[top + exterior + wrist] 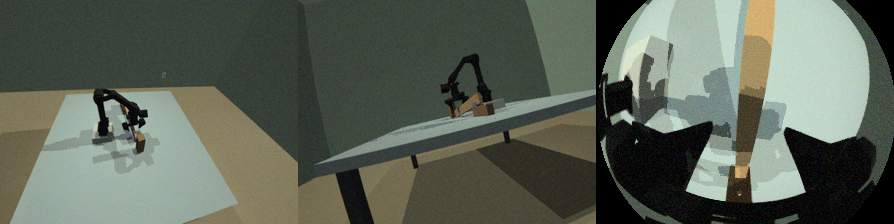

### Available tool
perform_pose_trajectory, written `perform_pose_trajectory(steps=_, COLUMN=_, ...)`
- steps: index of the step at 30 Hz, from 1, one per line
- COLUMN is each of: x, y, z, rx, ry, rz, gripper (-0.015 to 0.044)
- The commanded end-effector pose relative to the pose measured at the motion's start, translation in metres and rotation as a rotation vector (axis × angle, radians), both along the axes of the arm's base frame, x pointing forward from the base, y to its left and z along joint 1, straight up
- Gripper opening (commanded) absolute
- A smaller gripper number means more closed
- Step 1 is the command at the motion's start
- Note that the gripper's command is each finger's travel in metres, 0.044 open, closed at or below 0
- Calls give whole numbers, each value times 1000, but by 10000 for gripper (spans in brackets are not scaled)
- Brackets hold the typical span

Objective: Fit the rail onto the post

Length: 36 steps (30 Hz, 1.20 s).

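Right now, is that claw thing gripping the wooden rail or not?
Gripper: open, holding nothing. Its fingers stand wide on either side of the rail, not clamped on it.

- The rail [757, 50] looks like smooth, matt, pale wood.
- The post [140, 144] shows the same matt wood, a shade darker.
- The footboard block [483, 110] is matt brown wood.
- The arm [100, 110] and gripper [133, 123] look like matt black plastic.
- The table [177, 171] has a smooth, pale, matt top.
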State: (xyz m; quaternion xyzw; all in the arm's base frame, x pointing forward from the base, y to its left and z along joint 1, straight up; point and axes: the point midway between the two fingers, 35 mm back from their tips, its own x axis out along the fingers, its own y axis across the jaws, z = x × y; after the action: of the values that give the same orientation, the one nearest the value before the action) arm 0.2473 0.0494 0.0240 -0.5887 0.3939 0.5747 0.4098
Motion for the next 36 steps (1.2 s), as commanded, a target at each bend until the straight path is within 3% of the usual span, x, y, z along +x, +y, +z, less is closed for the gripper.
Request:
perform_pose_trajectory(steps=1, x=-3, y=0, z=-9, rx=1, ry=13, rz=4, gripper=440)
perform_pose_trajectory(steps=14, x=-5, y=0, z=-27, rx=1, ry=14, rz=4, gripper=440)
perform_pose_trajectory(steps=28, x=-5, y=0, z=-27, rx=1, ry=14, rz=4, gripper=72)
perform_pose_trajectory(steps=36, x=-5, y=0, z=-27, rx=1, ry=14, rz=4, gripper=0)
